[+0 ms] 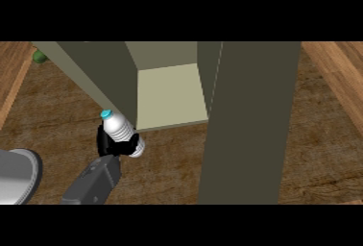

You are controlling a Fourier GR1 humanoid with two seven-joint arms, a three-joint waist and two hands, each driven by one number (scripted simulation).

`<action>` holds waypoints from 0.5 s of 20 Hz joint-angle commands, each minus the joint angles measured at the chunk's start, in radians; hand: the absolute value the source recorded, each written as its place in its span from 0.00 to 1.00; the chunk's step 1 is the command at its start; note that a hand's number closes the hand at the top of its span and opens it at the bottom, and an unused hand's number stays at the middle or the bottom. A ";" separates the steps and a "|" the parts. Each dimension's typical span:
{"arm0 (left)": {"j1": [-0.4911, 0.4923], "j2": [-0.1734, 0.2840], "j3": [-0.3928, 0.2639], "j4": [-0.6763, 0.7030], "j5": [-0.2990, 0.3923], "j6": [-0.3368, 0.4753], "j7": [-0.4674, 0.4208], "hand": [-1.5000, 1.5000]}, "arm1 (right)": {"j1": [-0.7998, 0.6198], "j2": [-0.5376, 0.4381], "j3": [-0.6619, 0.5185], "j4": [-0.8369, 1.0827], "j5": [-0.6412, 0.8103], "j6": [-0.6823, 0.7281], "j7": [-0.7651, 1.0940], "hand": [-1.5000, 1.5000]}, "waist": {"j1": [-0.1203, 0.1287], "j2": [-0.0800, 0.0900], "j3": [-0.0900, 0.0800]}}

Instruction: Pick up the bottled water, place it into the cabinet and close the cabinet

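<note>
My hand (113, 143) grips the bottled water (120, 130) just left of the open cabinet (170, 91); next, I must carry it rightward inside.

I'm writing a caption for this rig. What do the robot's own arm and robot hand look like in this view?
One grey forearm comes up from the lower edge, boxy and flat-sided, with a smooth matte shell and no visible cables or markings. It ends in a black robot hand with slim fingers. A large rounded grey part shows at the lower left edge; what it belongs to is unclear.
</note>
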State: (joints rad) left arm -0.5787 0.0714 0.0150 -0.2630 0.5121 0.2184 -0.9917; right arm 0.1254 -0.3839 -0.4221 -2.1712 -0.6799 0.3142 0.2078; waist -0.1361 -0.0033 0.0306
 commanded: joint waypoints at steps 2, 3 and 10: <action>-0.262 -0.059 0.002 0.004 0.002 0.108 0.159 0.00 | -0.004 0.004 0.003 0.023 -0.016 0.016 -0.008 0.00 | -0.053 0.038 -0.031; -0.271 -0.060 -0.002 0.002 0.000 0.111 0.165 0.00 | -0.005 -0.008 -0.007 0.016 -0.001 0.017 -0.009 0.00 | -0.056 0.034 -0.031; -0.272 -0.065 0.010 0.003 0.014 0.131 0.143 0.00 | -0.025 -0.027 -0.013 0.039 -0.025 0.033 -0.005 0.00 | -0.056 0.036 -0.032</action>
State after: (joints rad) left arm -0.5772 0.0781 0.0212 -0.2546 0.5180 0.2472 -1.0227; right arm 0.1180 -0.3920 -0.4291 -2.1432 -0.6987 0.3439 0.1961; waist -0.1511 -0.0003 0.0303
